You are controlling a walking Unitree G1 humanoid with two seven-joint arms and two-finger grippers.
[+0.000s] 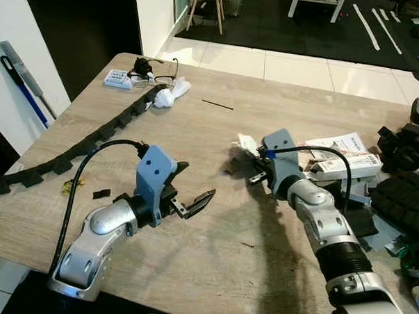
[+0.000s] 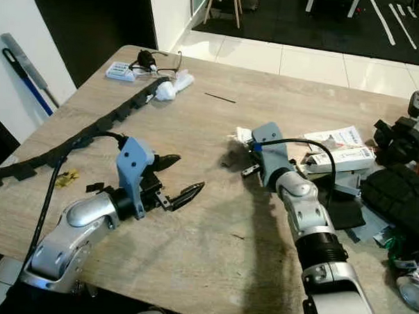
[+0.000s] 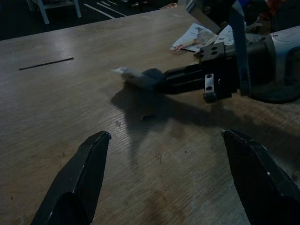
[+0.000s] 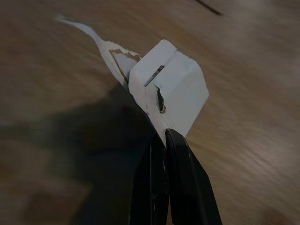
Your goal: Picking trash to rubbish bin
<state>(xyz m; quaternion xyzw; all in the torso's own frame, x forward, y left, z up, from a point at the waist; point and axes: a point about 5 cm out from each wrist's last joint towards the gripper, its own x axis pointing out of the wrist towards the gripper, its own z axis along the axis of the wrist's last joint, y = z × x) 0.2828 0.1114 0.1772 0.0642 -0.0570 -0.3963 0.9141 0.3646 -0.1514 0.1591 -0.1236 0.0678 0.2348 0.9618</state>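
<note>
While the right gripper [image 4: 161,140] hangs just above the middle of the table [image 1: 212,261], its fingers pinch a torn white carton scrap [image 4: 168,93] — lifted off the wood, its shadow beneath; the left gripper [image 1: 191,191] hovers nearby, fingers spread, holding nothing; a crumpled tissue [image 1: 172,94] lies at the far edge — beside a black cable chain [image 1: 92,141].

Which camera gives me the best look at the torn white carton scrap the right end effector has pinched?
Right wrist view: the torn carton scrap sits close up, clamped in the right end effector. Left wrist view shows it small and dim; the eye views show it small, sticking out past the end effector.
</note>
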